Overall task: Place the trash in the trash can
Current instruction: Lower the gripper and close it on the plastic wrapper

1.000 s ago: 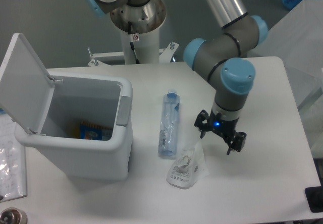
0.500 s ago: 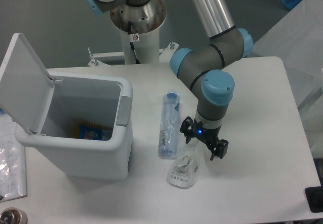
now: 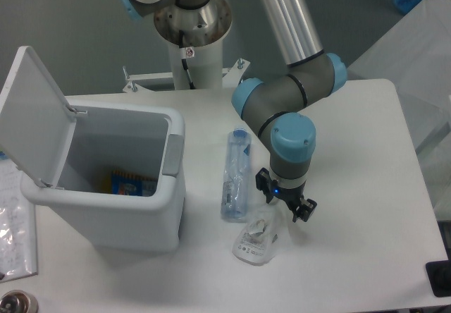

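While the white counter point(image 3: 352, 256) takes up most of the view, the UR5e arm point(image 3: 289, 101) can be seen reaching down over its middle from a white pedestal point(image 3: 190, 45) at the back edge. The trash can point(image 3: 120, 214) is parked on the left part of the counter, with its flat lid point(image 3: 32, 115) swung up and back on the left side and the grey latch tab point(image 3: 173, 154) seen on its right rim. Inside it, at the bottom, an orange-and-blue printed packet point(image 3: 130, 185) can be made out. A flat clear sleeve of papers point(image 3: 14, 221) is seen off the left edge, beside the can.

The bottle point(image 3: 236, 175) is laid flat on the counter just right of the can, blue cap pointed toward the back, not touching the can as far as can be told. The clear plastic bag point(image 3: 259, 235) with a white printed label is found just in front of the bottle's near end, crumpled, on the counter too.

The gripper point(image 3: 285, 199) is held low, right over the bag's upper right edge, and a small blue light is lit on it. The jaws are seen spread apart, one on each side, with nothing clamped between them. Whether the bag is actually touched can't be told from this angle.
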